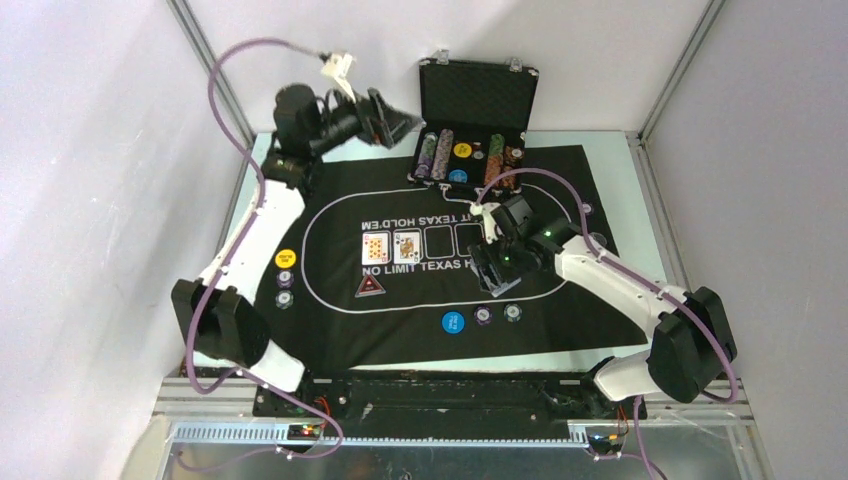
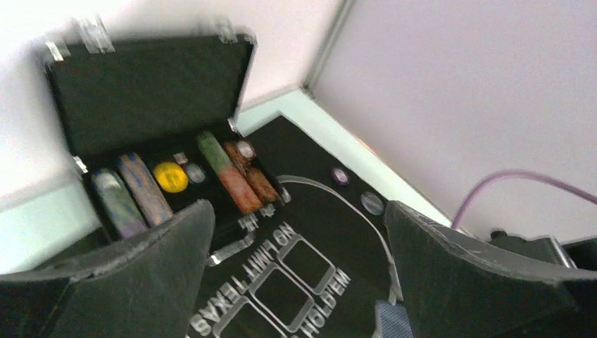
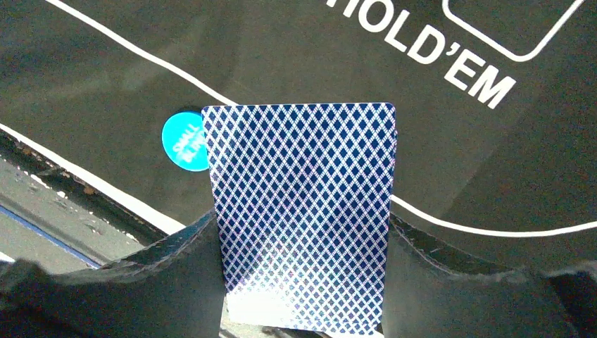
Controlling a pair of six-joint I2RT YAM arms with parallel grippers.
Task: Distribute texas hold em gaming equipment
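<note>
A blue-backed card [image 3: 303, 190] with a diamond pattern is pinched at one end in the right gripper [image 3: 301, 229], above the mat [image 1: 560, 300]. 2 face-up cards [image 1: 374, 247] lie side by side at the mat's centre. A blue button [image 1: 453, 322] lies beside 2 chips [image 1: 483, 316] near the front. At the left, a yellow button [image 1: 285, 258] lies above 2 more chips [image 1: 285, 280]. Chip stacks [image 1: 436, 155] stand at the case's two sides.

I read "NO LIMIT TEXAS HOLD'EM" in white on the black mat [image 1: 400, 335]; the blue button [image 3: 181, 139] shows "SMALL" above a half-hidden word.
</note>
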